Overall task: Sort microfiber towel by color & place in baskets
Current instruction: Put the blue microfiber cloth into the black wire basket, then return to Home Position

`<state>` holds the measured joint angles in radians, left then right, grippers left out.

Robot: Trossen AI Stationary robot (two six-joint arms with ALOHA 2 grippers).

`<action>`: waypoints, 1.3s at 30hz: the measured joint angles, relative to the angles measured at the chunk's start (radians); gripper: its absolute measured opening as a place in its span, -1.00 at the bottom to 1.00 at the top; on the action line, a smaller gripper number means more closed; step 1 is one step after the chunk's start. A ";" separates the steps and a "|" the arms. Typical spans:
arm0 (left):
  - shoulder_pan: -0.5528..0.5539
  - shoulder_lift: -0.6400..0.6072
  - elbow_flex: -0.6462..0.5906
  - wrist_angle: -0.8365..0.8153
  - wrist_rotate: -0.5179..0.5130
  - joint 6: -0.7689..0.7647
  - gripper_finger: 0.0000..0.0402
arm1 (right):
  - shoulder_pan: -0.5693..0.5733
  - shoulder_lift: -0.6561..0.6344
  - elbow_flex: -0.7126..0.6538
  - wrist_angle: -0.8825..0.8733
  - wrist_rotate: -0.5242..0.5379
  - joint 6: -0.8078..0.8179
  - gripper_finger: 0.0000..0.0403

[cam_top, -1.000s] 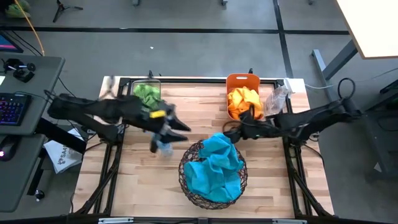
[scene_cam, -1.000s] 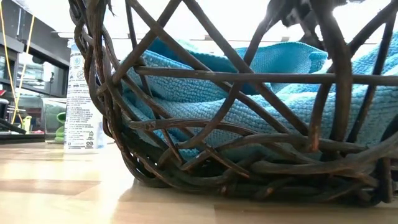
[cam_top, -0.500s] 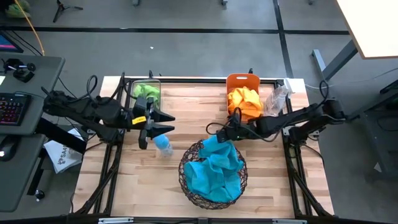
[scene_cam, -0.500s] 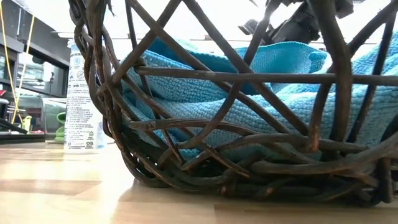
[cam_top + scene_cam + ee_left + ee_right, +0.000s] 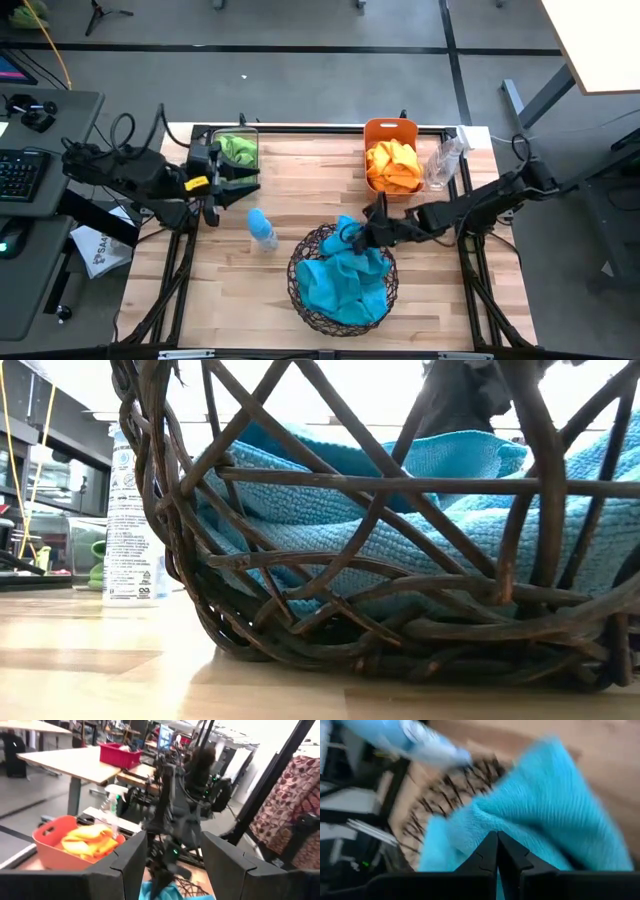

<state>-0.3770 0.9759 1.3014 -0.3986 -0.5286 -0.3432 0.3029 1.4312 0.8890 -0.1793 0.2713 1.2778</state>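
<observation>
The right gripper, fingers pressed together and seemingly empty, hovered over the soft, light turquoise microfiber towels heaped in the round dark-brown wire basket, best pinched at a raised fold, while the left gripper was partly open at far left.

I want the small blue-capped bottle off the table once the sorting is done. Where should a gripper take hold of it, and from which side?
The bottle stands upright on bare wood between the clear bin and the wire basket, touching neither. Probably best to grip its straight clear body below the cap, fingers level. Come from the left gripper, which is open nearby; the basket crowds the opposite side.
</observation>
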 joint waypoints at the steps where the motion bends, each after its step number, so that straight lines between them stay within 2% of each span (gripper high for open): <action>1: 0.000 -0.007 0.000 -0.001 -0.007 0.011 -0.13 | 0.011 0.010 0.000 -0.013 0.000 0.014 -1.00; 8: 0.000 -0.025 0.000 -0.014 -0.044 0.058 -0.13 | 0.077 0.116 0.001 0.011 0.005 0.124 -1.00; 16: 0.000 -0.026 0.000 -0.051 -0.088 0.060 -0.13 | 0.112 0.192 0.000 0.043 -0.127 0.144 -1.00; 22: 0.000 -0.029 0.000 -0.050 -0.090 0.069 -0.13 | 0.108 0.102 0.000 0.043 -0.114 0.066 -1.00; 28: 0.000 -0.029 0.000 -0.052 -0.090 0.085 -0.13 | 0.108 -0.036 0.000 0.088 -0.127 -0.112 -1.00; 31: -0.005 -0.029 -0.001 -0.113 -0.086 0.083 -0.13 | 0.108 -0.114 0.000 0.108 -0.129 -0.185 -1.00; 35: -0.054 -0.068 -0.135 -0.138 -0.127 0.022 -0.13 | 0.108 -0.214 0.000 0.107 -0.079 -0.270 -1.00; 39: -0.069 -0.180 -0.390 0.062 -0.137 -0.016 -0.18 | 0.108 -0.297 0.000 0.108 -0.010 -0.355 -1.00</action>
<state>-0.4464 0.7959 0.9117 -0.3362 -0.6652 -0.3591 0.4107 1.1343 0.8890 -0.0715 0.2612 0.9228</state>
